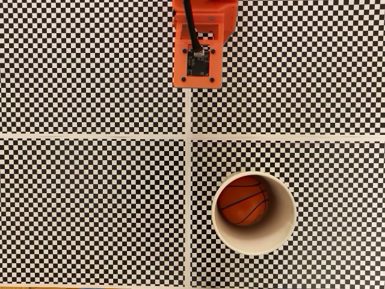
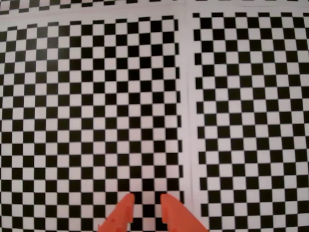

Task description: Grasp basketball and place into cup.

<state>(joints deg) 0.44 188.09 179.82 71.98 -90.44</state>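
The cup stands upright on the checkered tabletop, down at about four o'clock from the centre of the fixed view, mouth open to the camera. Inside it sits the basketball, tucked against the inner wall at roughly ten o'clock of the mouth, with pale cup floor showing from three round to six o'clock. The ball's upper left edge slips under the rim, so that part of it is hidden.

Up at twelve o'clock in the same view, the orange arm pokes in from the top edge, cut off by the frame; only its lower housing, a small dark circuit board and a black cable show. The gripper itself cannot be made out there.

The wrist view picks it up: the gripper enters from the bottom edge at six o'clock, only two orange fingertips showing, the rest cropped away. The tips stand slightly apart with a narrow gap of checkered pattern visible between them, pinching nothing. Whether they touch the surface is not clear. Pale seams cross between the printed sheets in both views. Neither cup nor ball appears in the wrist view.
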